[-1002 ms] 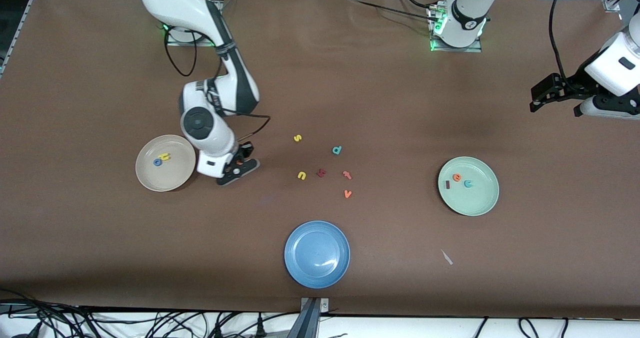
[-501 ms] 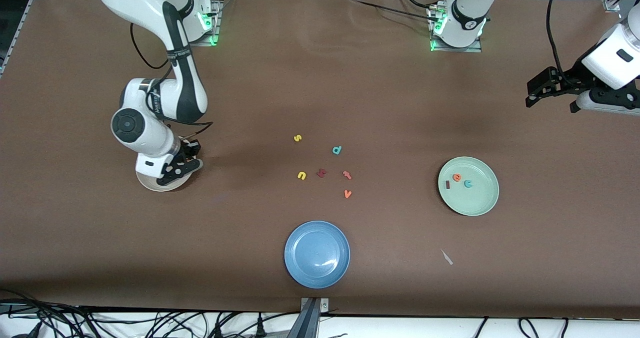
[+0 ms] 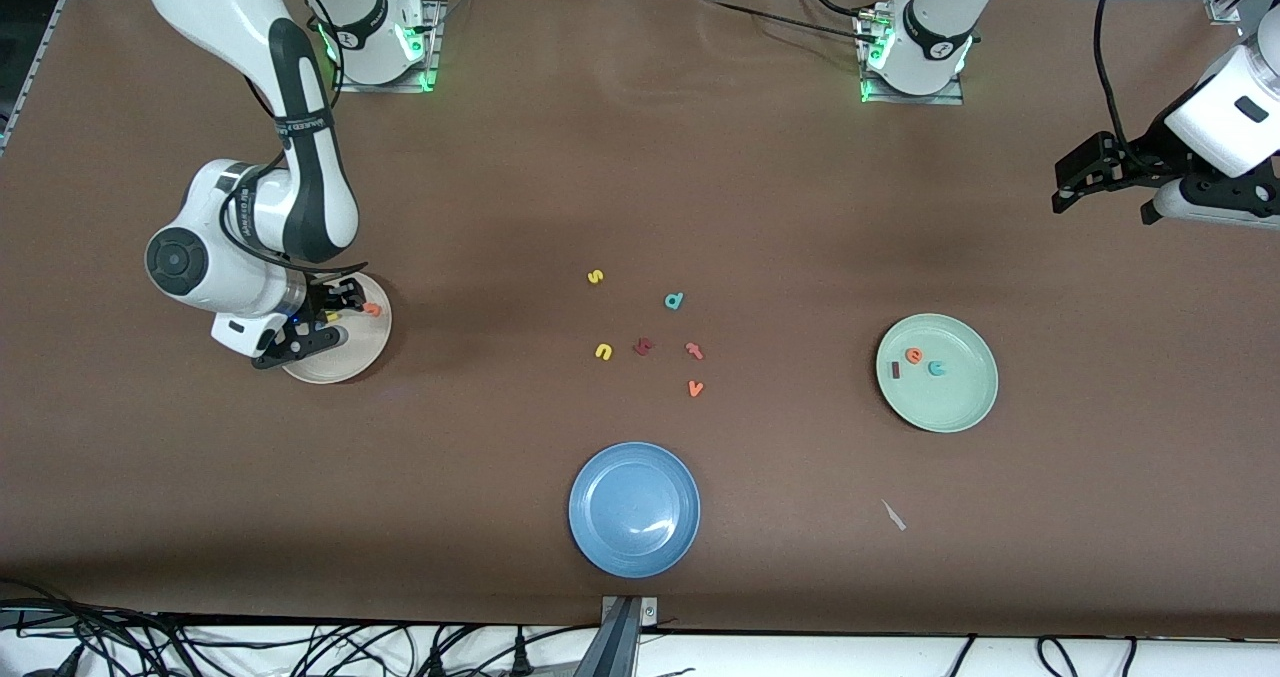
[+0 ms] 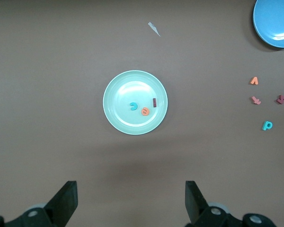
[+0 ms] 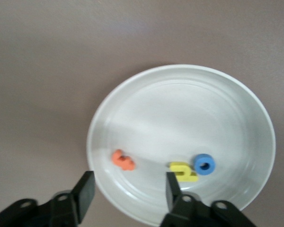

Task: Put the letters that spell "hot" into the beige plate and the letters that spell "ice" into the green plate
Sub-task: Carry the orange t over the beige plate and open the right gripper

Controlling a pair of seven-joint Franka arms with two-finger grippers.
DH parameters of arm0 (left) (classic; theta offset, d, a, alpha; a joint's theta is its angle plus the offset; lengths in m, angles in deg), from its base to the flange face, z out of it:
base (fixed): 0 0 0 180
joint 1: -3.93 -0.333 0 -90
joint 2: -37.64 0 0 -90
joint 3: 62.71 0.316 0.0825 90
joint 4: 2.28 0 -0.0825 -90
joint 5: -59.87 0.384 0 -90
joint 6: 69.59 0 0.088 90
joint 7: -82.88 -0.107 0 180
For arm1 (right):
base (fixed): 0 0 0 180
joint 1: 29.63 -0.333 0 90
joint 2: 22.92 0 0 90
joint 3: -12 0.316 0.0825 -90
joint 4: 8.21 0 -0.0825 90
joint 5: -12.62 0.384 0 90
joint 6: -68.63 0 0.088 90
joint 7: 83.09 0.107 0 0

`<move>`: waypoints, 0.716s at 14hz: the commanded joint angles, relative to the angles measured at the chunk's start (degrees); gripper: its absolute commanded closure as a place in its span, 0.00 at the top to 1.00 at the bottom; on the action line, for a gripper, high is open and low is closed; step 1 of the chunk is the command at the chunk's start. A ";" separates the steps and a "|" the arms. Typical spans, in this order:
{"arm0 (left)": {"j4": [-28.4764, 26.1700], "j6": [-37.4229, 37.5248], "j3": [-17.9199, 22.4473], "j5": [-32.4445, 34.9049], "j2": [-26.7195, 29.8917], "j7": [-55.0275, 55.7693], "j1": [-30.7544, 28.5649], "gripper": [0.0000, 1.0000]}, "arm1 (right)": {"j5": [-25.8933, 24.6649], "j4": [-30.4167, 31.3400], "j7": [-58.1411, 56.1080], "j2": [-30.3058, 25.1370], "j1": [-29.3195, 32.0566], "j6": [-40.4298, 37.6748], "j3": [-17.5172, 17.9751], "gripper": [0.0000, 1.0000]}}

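The beige plate (image 3: pixel 352 354) (image 5: pixel 189 99) holds the orange t (image 3: pixel 372 308) (image 5: pixel 123 161), the yellow h (image 5: pixel 183 171) and the blue o (image 5: pixel 205 164). My right gripper (image 3: pixel 322 319) (image 5: pixel 128 191) hangs open just over this plate, with nothing between its fingers. The green plate (image 3: pixel 952 404) (image 4: pixel 128 90) holds the dark red i (image 3: pixel 896 369) (image 4: pixel 154 102), the orange e (image 3: pixel 914 355) (image 4: pixel 145 111) and the teal c (image 3: pixel 936 368) (image 4: pixel 133 106). My left gripper (image 3: pixel 1100 197) (image 4: pixel 131 203) waits open and empty, high over the left arm's end of the table.
A blue plate (image 3: pixel 634 509) sits near the front edge. Loose letters lie mid-table: a yellow s (image 3: pixel 595 277), a teal d (image 3: pixel 674 301), a yellow n (image 3: pixel 603 351), a dark red letter (image 3: pixel 643 346), a pinkish-red t (image 3: pixel 694 350) and an orange v (image 3: pixel 696 388). A white scrap (image 3: pixel 894 515) lies nearer the camera than the green plate.
My right arm swung toward its own end of the table, over the beige plate, and opened. The orange t it carried now lies in that plate. The left arm barely moved.
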 commanded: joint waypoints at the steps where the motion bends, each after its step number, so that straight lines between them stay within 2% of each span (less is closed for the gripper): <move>1: 1.91 1.30 0.13 -1.03 -0.71 0.38 0.18 1.00 | 1.00 -5.00 9.26 -0.52 -0.08 -4.93 0.35 1.00; 6: 1.91 1.38 0.13 -1.03 -0.71 0.38 0.27 1.00 | 1.00 -10.89 20.52 2.28 -1.13 -7.02 0.70 1.00; 10: 1.91 1.38 0.04 -1.12 -0.71 0.38 0.27 1.00 | 0.47 -12.22 34.07 2.38 -1.57 -8.09 1.40 1.00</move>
